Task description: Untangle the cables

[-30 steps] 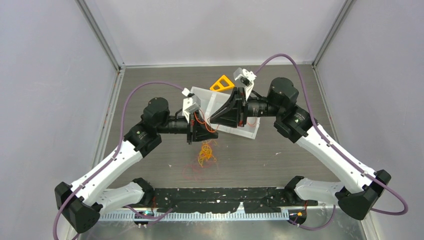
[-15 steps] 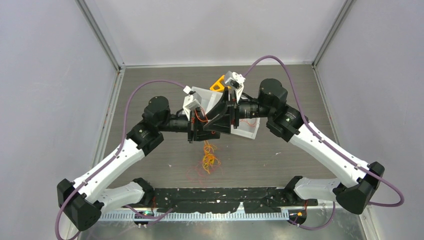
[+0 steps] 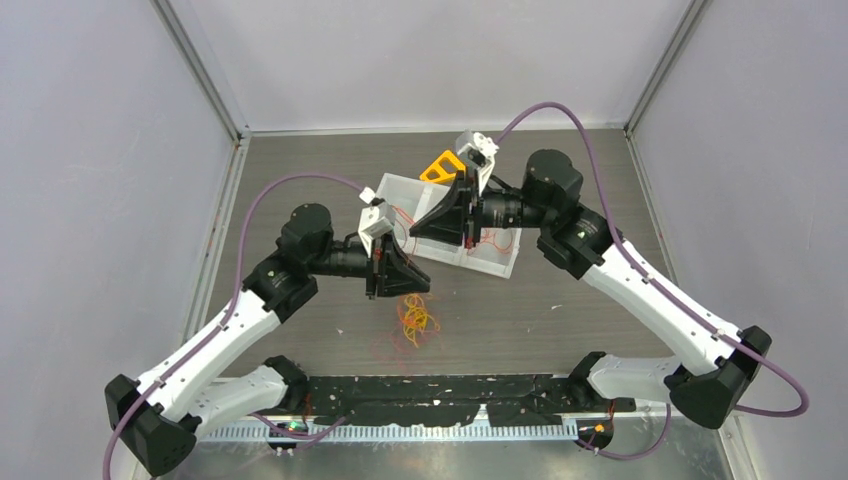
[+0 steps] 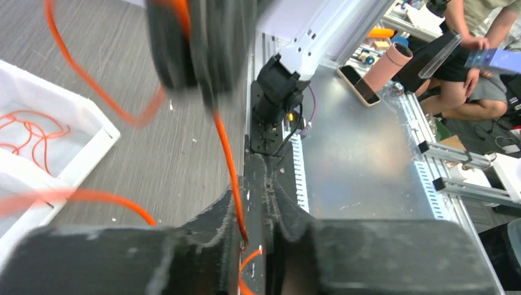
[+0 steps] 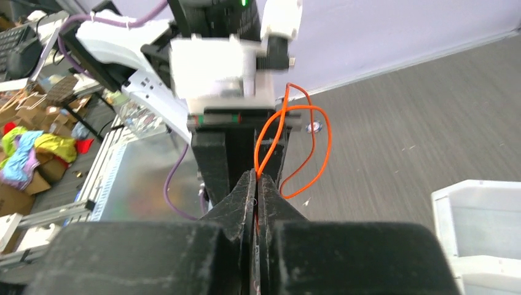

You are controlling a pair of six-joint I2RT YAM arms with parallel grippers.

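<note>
A tangle of orange and yellow cables [image 3: 415, 318] lies on the table below my grippers. My left gripper [image 3: 425, 283] is well above it. In the left wrist view the left gripper [image 4: 250, 186] is nearly shut, with an orange cable [image 4: 224, 147] pinched along its left finger. That strand runs up to my right gripper [image 3: 415, 232], which is over the near edge of the white tray [image 3: 500, 268]. In the right wrist view the right gripper [image 5: 256, 175] is shut tight on orange cable loops [image 5: 276, 132]. A thin red cable [image 3: 385, 345] lies on the table beside the tangle.
The white tray has three compartments, and one holds orange cable [image 4: 31, 132]. An orange triangular piece [image 3: 443, 167] sits behind the tray. A black taped strip [image 3: 450, 390] runs along the near table edge between the arm bases.
My left gripper has moved slightly down and left, away from the right gripper. The right gripper has shifted slightly up over the tray. The tangle still lies on the table.
</note>
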